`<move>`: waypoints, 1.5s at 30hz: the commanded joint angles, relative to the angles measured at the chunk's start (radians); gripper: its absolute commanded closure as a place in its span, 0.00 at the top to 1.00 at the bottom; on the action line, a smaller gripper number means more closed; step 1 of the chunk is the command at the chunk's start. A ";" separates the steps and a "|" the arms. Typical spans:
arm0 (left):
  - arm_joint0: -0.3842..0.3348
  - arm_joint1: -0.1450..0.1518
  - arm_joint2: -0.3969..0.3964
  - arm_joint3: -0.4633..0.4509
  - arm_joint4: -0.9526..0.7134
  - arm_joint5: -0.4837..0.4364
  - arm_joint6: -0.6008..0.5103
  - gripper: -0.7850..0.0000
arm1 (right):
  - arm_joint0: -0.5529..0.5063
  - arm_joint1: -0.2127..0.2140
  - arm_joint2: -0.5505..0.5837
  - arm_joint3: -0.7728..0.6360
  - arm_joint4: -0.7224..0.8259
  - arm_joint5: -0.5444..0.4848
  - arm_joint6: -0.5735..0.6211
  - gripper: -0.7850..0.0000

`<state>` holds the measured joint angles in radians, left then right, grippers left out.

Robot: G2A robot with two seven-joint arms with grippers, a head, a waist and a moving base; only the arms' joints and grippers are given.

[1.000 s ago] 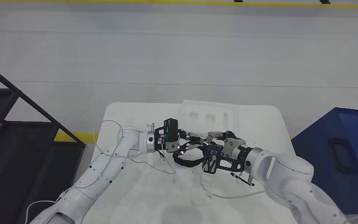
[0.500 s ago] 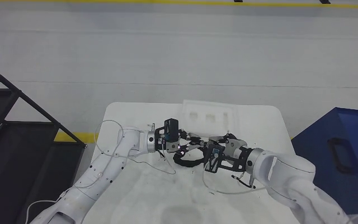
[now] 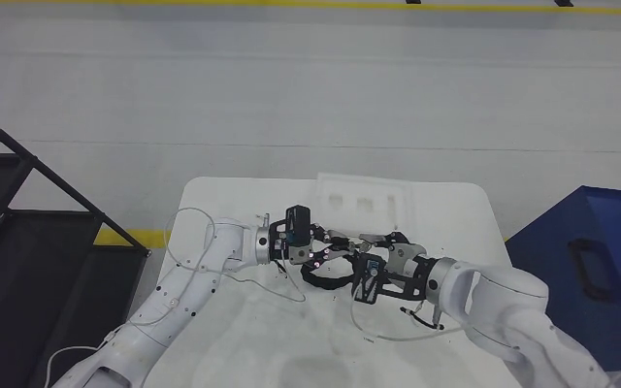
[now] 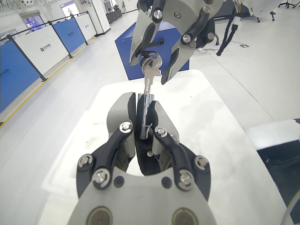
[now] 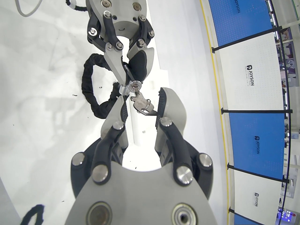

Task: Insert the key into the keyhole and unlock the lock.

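The left hand (image 4: 143, 99) is closed on the chrome lock (image 4: 145, 114), gripping its barrel between both pads, above the middle of the white surface (image 3: 243, 320); the lock's black cable (image 5: 88, 87) loops down beside it; the keyhole (image 5: 134, 85) faces the right hand (image 5: 143, 97); the key (image 5: 140, 101) sits with its tip in the keyhole, its head and ring sticking out between the right hand's fingers, which stand wide apart on either side; whether a pad touches the ring I cannot tell; a white tray (image 3: 364, 202) lies at the surface's far edge.
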<state>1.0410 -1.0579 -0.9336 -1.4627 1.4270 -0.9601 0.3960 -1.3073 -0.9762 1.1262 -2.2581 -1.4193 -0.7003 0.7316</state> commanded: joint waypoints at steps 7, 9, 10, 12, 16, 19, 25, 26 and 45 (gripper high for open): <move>-0.001 -0.002 0.003 0.001 0.005 0.000 0.005 0.00 | -0.005 -0.001 0.011 0.013 0.033 0.015 -0.023 0.00; -0.001 -0.002 0.003 0.001 0.008 0.001 0.007 0.00 | -0.006 -0.001 0.012 0.019 0.050 0.017 -0.028 0.00; -0.001 -0.002 0.003 0.001 0.009 0.001 0.008 0.00 | -0.006 -0.002 0.014 0.022 0.062 0.020 -0.031 0.00; -0.001 -0.003 0.003 0.001 0.010 0.001 0.009 0.00 | -0.008 -0.002 0.018 0.030 0.097 0.026 -0.039 0.00; 0.000 -0.003 0.002 -0.001 0.016 0.004 0.013 0.00 | -0.015 -0.004 0.033 0.045 0.202 0.064 -0.018 0.00; 0.001 -0.003 0.002 -0.004 0.023 0.004 0.016 0.00 | -0.014 -0.007 0.047 0.050 0.296 0.110 -0.007 0.00; 0.001 -0.003 0.004 -0.012 0.041 0.007 0.030 0.00 | -0.011 -0.010 0.057 0.070 0.439 0.191 0.049 0.00; 0.001 -0.003 0.005 -0.014 0.046 0.009 0.034 0.00 | -0.012 -0.011 0.056 0.075 0.474 0.211 0.057 0.00; 0.011 -0.005 0.018 0.061 0.110 0.072 -0.062 0.00 | -0.044 -0.002 0.185 0.166 0.782 0.236 0.027 1.00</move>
<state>1.0530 -1.0617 -0.9188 -1.4117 1.5378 -0.8923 0.3425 -1.3449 -0.9794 1.3004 -2.0938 -0.6448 -0.4598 0.7649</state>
